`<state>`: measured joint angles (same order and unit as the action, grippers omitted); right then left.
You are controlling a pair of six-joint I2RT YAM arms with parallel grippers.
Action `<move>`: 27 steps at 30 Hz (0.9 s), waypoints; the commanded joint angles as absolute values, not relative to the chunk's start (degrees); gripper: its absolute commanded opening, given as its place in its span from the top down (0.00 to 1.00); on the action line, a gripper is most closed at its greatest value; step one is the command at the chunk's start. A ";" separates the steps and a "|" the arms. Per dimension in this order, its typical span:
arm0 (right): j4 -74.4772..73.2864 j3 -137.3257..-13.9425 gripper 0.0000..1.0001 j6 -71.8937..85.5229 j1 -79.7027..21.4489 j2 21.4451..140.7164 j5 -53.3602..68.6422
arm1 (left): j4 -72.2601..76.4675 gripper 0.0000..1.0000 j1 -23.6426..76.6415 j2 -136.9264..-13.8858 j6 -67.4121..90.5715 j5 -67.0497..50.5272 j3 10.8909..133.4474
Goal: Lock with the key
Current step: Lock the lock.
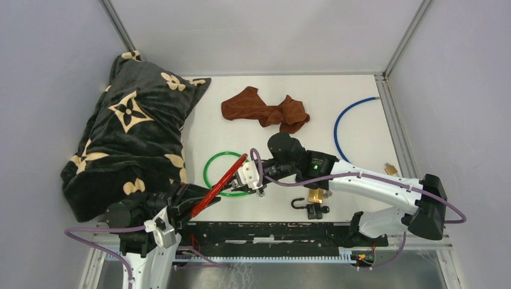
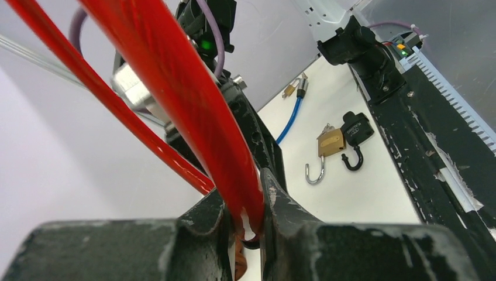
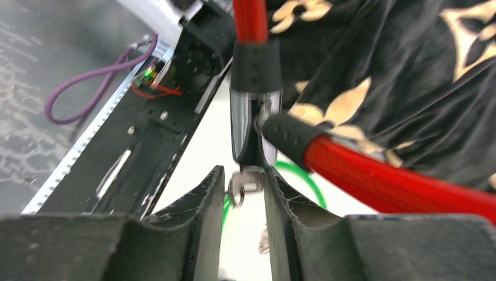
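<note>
My left gripper [image 1: 194,208] is shut on a red cable lock [image 1: 220,183], and the red cable [image 2: 193,105] is pinched between its jaws [image 2: 248,211]. The cable runs up and right to the lock's silver and black body [image 3: 252,111], where its other end plugs in. A small silver key [image 3: 245,180] with a ring sticks out of the bottom of the body. My right gripper [image 3: 244,187] stands around the key head. Its right finger is close against the key, and a gap shows at the left finger. In the top view the right gripper [image 1: 260,182] is at the lock body [image 1: 247,174].
A green cable ring [image 1: 216,174] lies under the lock. A brass padlock [image 1: 314,195] and a black padlock [image 1: 313,209] lie near the front rail. A brown cloth [image 1: 265,108], a blue cable [image 1: 346,120] and a black patterned blanket [image 1: 132,132] lie further back.
</note>
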<state>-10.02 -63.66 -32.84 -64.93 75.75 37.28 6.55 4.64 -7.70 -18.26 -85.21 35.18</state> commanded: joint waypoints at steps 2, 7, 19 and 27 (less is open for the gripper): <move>2.39 -65.12 0.57 -30.06 -66.65 72.98 38.87 | 6.57 0.98 4.33 -7.39 -21.82 -82.12 34.67; -1.47 -63.41 0.44 -31.89 -66.38 71.65 35.02 | 6.68 0.98 4.37 -7.46 -20.74 -81.17 34.94; 10.51 -48.71 0.18 -21.38 -64.46 61.49 14.78 | 9.21 0.98 4.49 -7.98 -18.47 -79.36 34.43; 47.35 -29.01 0.45 -18.16 -73.00 57.00 -4.00 | 11.86 0.98 4.48 -7.82 -15.50 -77.08 33.87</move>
<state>22.04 -36.34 -19.73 -68.42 58.74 7.94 7.44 4.62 -7.49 -17.65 -80.75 34.00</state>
